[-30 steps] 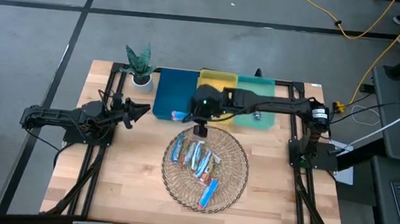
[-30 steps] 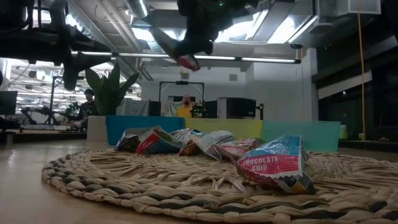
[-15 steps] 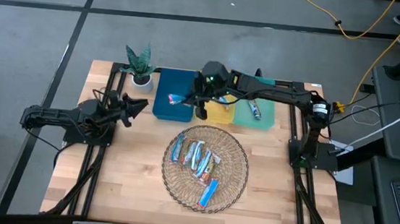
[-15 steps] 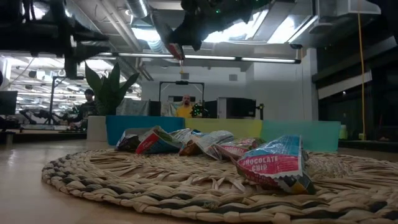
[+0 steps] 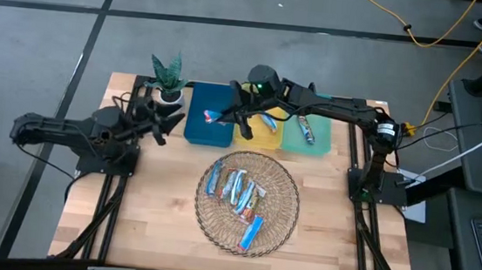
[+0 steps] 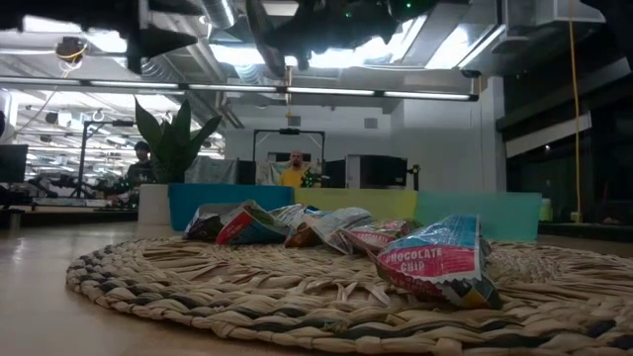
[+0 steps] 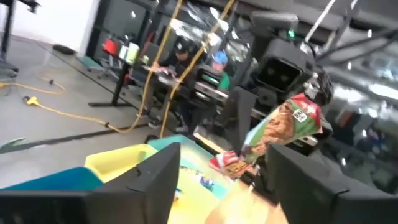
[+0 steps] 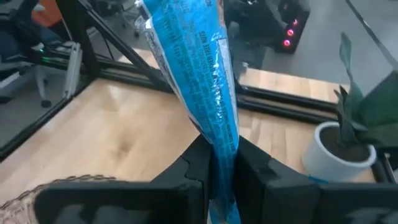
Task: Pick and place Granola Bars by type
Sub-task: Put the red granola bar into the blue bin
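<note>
My right gripper hangs over the near part of the blue tray, shut on a granola bar in a blue shiny wrapper. The left wrist view shows this bar from its red and green side. Several more granola bars lie in the round wicker basket. One bar lies in the yellow tray and one in the green tray. My left gripper stands open, raised at the table's left, with nothing between its fingers. My right gripper pinches one end of the bar between its two fingers. The fingers come from the table's right, slanting slightly down. The bar runs on along the fingers and sticks out beyond their tips, lifted clear above the blue tray.
A potted plant stands at the far left beside the blue tray. The three trays stand in a row along the far edge, with the basket near the table's middle. Bare wood lies left of the basket.
My right gripper has carried the bar from the basket's far rim toward the far edge and left, out over the blue tray, turning so the bar points left. My left gripper has risen, moved slightly toward the far edge and opened.
</note>
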Tool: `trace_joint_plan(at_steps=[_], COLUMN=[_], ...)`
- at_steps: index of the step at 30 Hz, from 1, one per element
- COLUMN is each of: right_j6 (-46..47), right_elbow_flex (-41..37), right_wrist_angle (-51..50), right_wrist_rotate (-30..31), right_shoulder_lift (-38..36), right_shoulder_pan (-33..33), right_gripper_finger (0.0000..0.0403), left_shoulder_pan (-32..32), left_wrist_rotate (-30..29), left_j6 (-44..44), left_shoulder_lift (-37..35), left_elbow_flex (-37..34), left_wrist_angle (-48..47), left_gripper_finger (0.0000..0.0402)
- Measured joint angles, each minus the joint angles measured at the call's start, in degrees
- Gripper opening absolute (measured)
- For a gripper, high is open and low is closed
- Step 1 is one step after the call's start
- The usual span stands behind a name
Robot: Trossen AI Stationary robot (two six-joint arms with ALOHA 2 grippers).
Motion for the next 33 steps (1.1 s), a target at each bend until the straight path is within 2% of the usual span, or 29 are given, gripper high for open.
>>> trace_joint_plan(at_steps=[6,13,20,33], right_j6=[1.8,4.7,6.4,11.9], right_elbow_flex=[0.0,0.0,0.0,0.0], right_wrist_angle=[2.0,3.6,5.9,8.1], right_wrist_rotate=[-2.2,-4.7,-5.4,-8.2], right_shoulder_lift=[0.0,0.0,0.0,0.1], right_shoulder_pan=[0.0,-0.2,-0.4,-1.7], right_gripper_finger=[0.0053,0.0053,0.0053,0.0053], left_shoulder_pan=[0.0,0.0,-0.7,-1.4], left_wrist_rotate=[4.3,7.1,13.1,8.7], left_j6=[3.4,7.8,7.1,7.0], left_shoulder_lift=[12.7,21.0,26.5,28.8], left_elbow_flex=[9.3,17.0,19.4,19.5], left_wrist_angle=[0.0,0.0,0.1,2.7], left_gripper_finger=[0.0280,0.0295,0.0295,0.0292])
